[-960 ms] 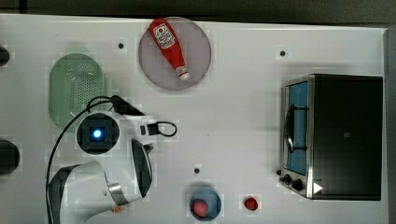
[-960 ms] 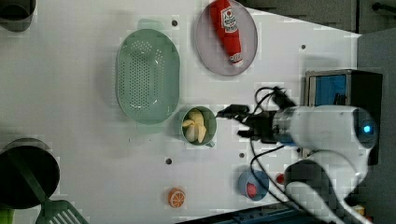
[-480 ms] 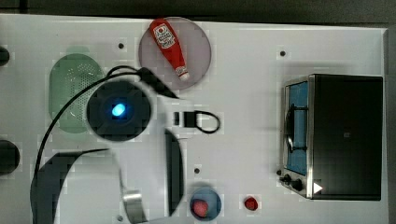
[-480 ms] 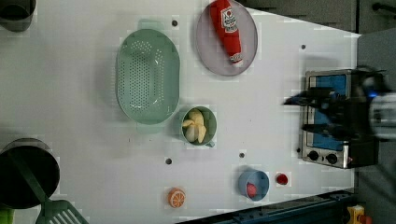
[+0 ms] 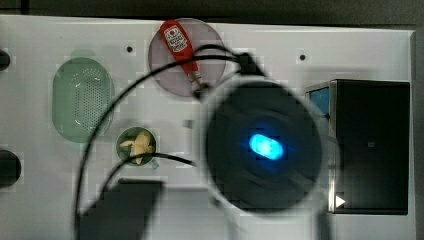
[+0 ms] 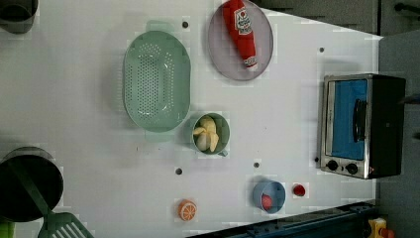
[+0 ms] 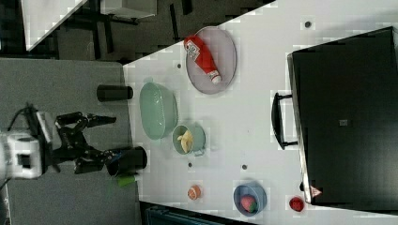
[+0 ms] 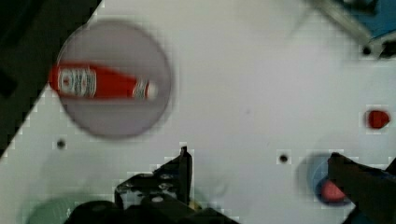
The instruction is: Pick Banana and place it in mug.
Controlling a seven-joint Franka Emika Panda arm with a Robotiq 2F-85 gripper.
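The pale yellow banana [image 6: 207, 133] lies inside the small teal-green mug [image 6: 223, 130], which stands upright just beside the colander's rim. In the top view the banana [image 5: 137, 145] sits in the mug [image 5: 123, 141] to the left of my arm's big blurred body [image 5: 265, 145]. My gripper [image 7: 109, 139] is open and holds nothing; in the right view it hangs left of the table's edge, well away from the mug [image 7: 198, 136]. From the wrist, the open gripper [image 8: 258, 155] partly hides the mug and the blue bowl.
A pale-green colander [image 6: 157, 79] stands next to the mug. A ketchup bottle [image 6: 240, 29] lies on a grey plate [image 6: 220, 54]. Also on the table: a toaster oven [image 6: 361, 124], a blue bowl [image 6: 277, 187], an orange slice [image 6: 187, 209] and a black pot [image 6: 27, 188].
My arm has moved away from the mug, rightward and closer in the top view, and has left the left view. The banana stays in the mug. The gripper stays open.
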